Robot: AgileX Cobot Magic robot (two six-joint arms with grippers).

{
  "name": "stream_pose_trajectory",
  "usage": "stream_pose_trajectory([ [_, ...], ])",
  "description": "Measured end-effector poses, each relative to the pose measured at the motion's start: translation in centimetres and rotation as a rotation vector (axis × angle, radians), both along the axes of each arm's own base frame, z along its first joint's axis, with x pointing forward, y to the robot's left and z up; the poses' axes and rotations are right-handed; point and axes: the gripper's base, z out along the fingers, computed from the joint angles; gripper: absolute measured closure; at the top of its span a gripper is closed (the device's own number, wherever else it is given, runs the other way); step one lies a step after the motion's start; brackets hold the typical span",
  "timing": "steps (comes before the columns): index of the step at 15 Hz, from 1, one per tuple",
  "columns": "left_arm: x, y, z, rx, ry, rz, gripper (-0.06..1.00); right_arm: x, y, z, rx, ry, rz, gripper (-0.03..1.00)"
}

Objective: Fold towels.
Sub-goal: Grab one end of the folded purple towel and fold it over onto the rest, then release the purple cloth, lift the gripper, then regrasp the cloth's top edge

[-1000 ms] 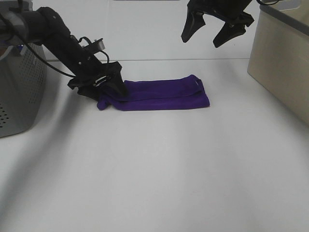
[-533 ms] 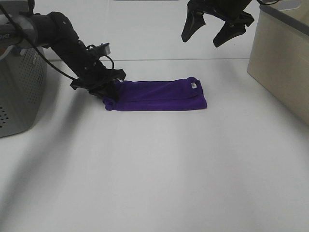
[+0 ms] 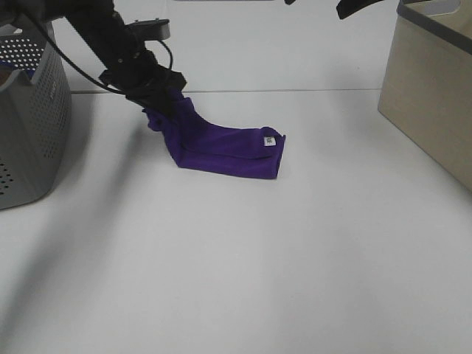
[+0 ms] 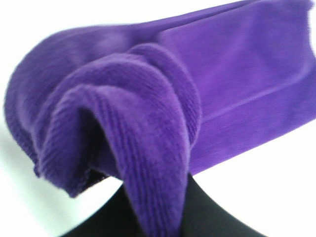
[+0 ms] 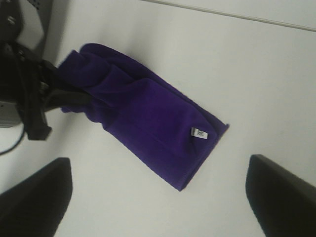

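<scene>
The deep purple towel (image 3: 221,144) lies folded in a long strip on the white table, with its small white tag (image 3: 269,140) on the right end. My left gripper (image 3: 158,98) is shut on the towel's left end and holds it lifted, so the cloth slopes down to the table. In the left wrist view the bunched purple towel (image 4: 148,113) fills the picture between two dark fingers (image 4: 197,217). My right gripper (image 5: 158,170) is open and empty, high above the towel (image 5: 143,123) and its tag (image 5: 199,133). Only a sliver of the right gripper (image 3: 355,6) shows at the top edge.
A grey perforated basket (image 3: 29,125) stands at the left edge, close to my left arm. A beige box (image 3: 431,81) stands at the right edge. The table's back edge runs just behind the towel.
My left gripper has lifted the towel's left end up. The towel's right end slid left. My right gripper has risen almost out of the top.
</scene>
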Motion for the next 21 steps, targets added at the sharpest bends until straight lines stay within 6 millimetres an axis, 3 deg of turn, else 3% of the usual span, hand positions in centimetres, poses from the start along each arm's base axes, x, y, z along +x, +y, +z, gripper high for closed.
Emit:
stream_pose_trajectory([
  [4,-2.2,-6.5,-0.4,-0.018,-0.022,-0.13,0.9,-1.3,0.0,2.6,0.046,-0.043,0.007,0.05],
  [6,-2.6,-8.1,-1.1,-0.026,-0.026,-0.129,0.88,-1.5,0.0,3.0,0.05,-0.052,0.008,0.05],
  [7,-2.8,-9.0,-1.3,-0.043,-0.04,-0.125,0.8,-1.6,0.0,3.1,0.051,-0.054,0.008,0.05],
  [9,-3.2,-11.0,-0.7,-0.156,-0.057,-0.101,0.44,-2.0,-0.1,3.6,0.058,-0.06,0.01,0.05],
  [10,-3.5,-12.0,-0.4,-0.219,-0.048,-0.1,0.31,-2.3,-0.1,4.2,0.061,-0.072,0.01,0.05],
  [12,-4.2,-13.2,0.0,-0.296,-0.025,-0.115,0.23,-3.4,-0.4,6.0,0.072,-0.113,0.012,0.05],
  [14,-4.2,-13.1,0.3,-0.301,-0.03,-0.132,0.22,-4.6,-0.6,7.7,0.085,-0.152,0.016,0.05],
  [17,-3.3,-11.0,2.3,-0.276,-0.087,-0.116,0.22,-5.2,-0.7,8.6,0.085,-0.176,0.024,0.05],
  [19,-2.9,-9.8,3.8,-0.254,-0.119,-0.091,0.22,-5.4,-0.7,8.5,0.073,-0.181,0.039,0.05],
  [21,-2.5,-9.2,2.4,-0.229,-0.066,-0.024,0.22,-5.2,-0.7,7.1,0.059,-0.136,0.039,0.05],
])
